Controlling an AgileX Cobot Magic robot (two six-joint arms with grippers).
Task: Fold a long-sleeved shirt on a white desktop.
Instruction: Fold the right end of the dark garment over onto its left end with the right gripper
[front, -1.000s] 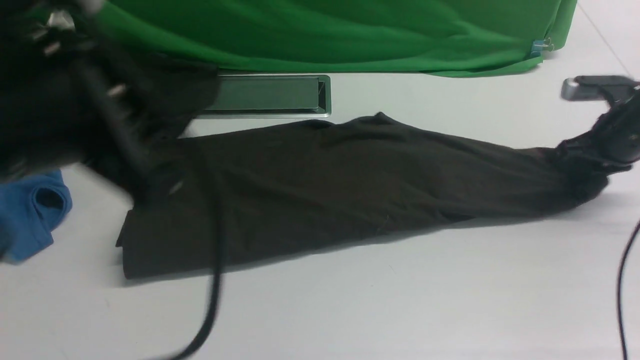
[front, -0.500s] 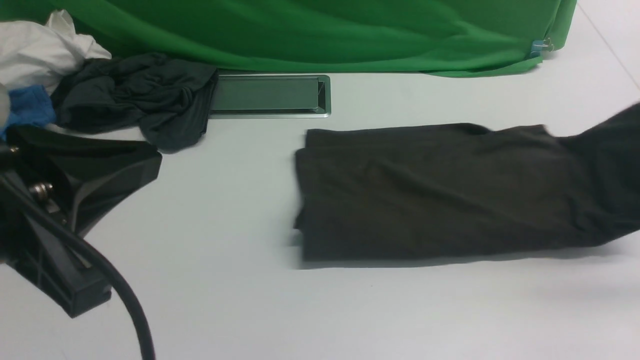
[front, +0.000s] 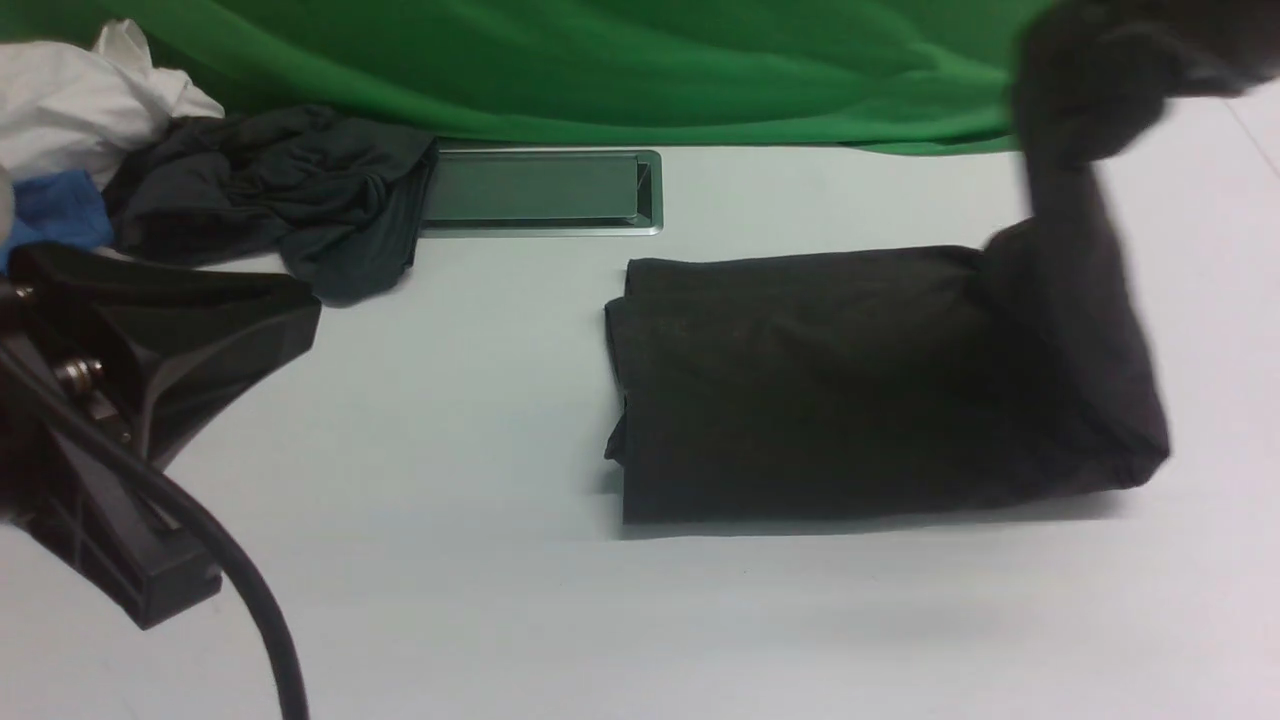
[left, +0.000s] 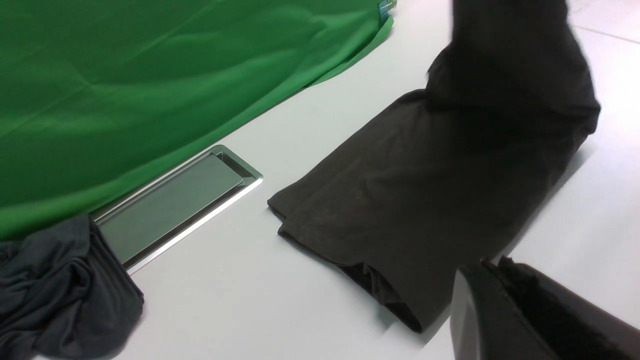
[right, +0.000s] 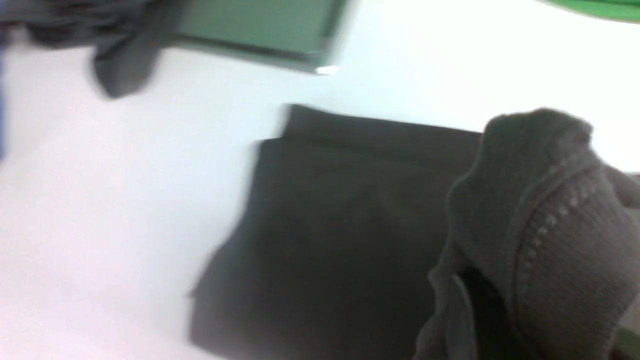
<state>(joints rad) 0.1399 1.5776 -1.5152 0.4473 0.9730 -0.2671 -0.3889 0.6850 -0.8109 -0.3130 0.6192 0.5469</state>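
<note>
- Long-sleeved shirt (front: 820, 385), dark brownish-black, lies as a folded band across the centre-right of the front view, its left end squared off and doubled under.
- Its right end rises off the white tabletop (front: 480, 420) and climbs toward the upper right corner of the front view, where it blurs into a dark mass.
- In the left wrist view the same shirt (left: 400, 200) runs from the lower centre to the upper right of the frame, the lifted part standing up at the top.
- In the right wrist view the shirt (right: 340, 235) fills the centre, and a ribbed, bunched piece of its fabric (right: 545, 200) sits close to the lens at the right.
- Right tool is covered by that lifted cloth in every view; I cannot tell how its jaws stand, though the raised fabric hangs from where it is.
- Left tool (front: 150, 390) sits at the lower left of the front view, well apart from the shirt, with a black cable (front: 250, 600) curving below it; its jaw gap cannot be made out, and nothing is seen in it.
- A grey metal-framed hatch (front: 540, 190) is set in the tabletop just beyond the shirt's left end.
- A dark grey-teal garment (front: 290, 195) lies crumpled against the hatch's left end, beside white cloth (front: 80, 100) and a blue shirt (front: 55, 210).
- A green backdrop (front: 620, 60) spans the top of the frame.
</note>
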